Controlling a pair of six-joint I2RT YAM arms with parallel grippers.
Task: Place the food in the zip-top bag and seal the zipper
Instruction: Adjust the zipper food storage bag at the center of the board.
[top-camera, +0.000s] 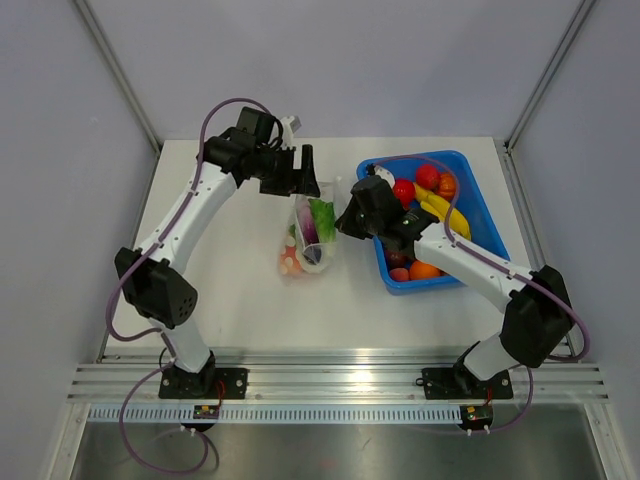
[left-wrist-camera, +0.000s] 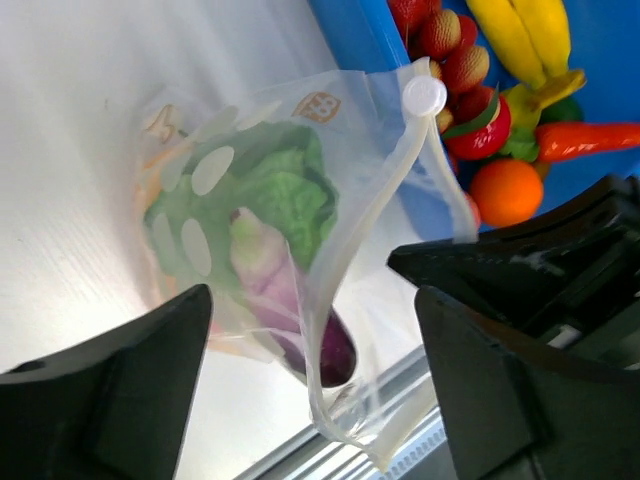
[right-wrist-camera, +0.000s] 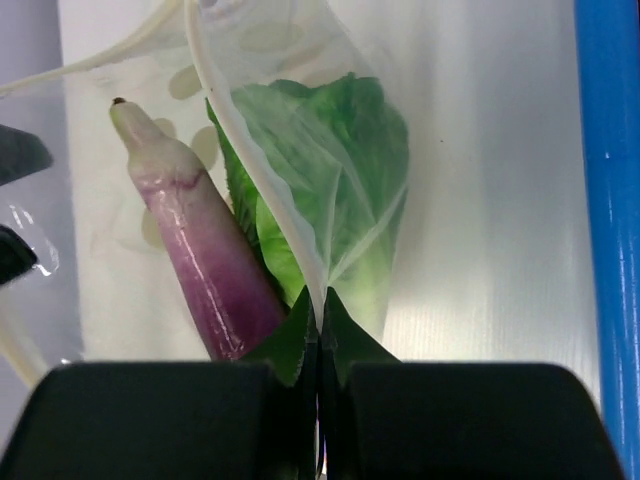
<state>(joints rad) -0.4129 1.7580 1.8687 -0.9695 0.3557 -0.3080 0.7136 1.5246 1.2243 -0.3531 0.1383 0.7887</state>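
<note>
Top view, left gripper (top-camera: 306, 178): held over the far end of the zip-top bag (top-camera: 312, 242), fingers spread apart.
Top view, right gripper (top-camera: 343, 224): set at the bag's right edge, between the bag and the blue tray (top-camera: 487, 200).
Top view, bag: laid on the white table (top-camera: 230, 290), near the tray's left wall; lettuce (top-camera: 322, 214) and eggplant (top-camera: 309, 232) are seen inside it.
Top view, tray: loose food is kept in it, among it a banana (top-camera: 442, 208) and an orange (top-camera: 425, 269).

Left wrist view, left gripper (left-wrist-camera: 310, 288): the jaws are stood wide open and nothing is pinched; the bag (left-wrist-camera: 240, 150) is seen between the two fingers (left-wrist-camera: 110, 390). Contact with the film cannot be told.
Left wrist view, zipper (left-wrist-camera: 398, 175): a pale strip run along the bag's mouth, with a round white slider (left-wrist-camera: 424, 95) at its end.
Left wrist view, contents: lettuce (left-wrist-camera: 285, 190) and eggplant (left-wrist-camera: 325, 345) are enclosed by the dotted film.
Left wrist view, tray (left-wrist-camera: 360, 40): banana (left-wrist-camera: 520, 35), orange (left-wrist-camera: 508, 190) and a carrot (left-wrist-camera: 590, 140) are seen in it.

Right wrist view, right gripper (right-wrist-camera: 318, 335): the fingertips are pressed together on the bag's film, where the zipper (right-wrist-camera: 250, 160) runs down to them.
Right wrist view, contents: eggplant (right-wrist-camera: 200, 270) and lettuce (right-wrist-camera: 340, 170) lie just beyond the tips.
Right wrist view, tray (right-wrist-camera: 605, 150): its blue wall is seen at the right.
</note>
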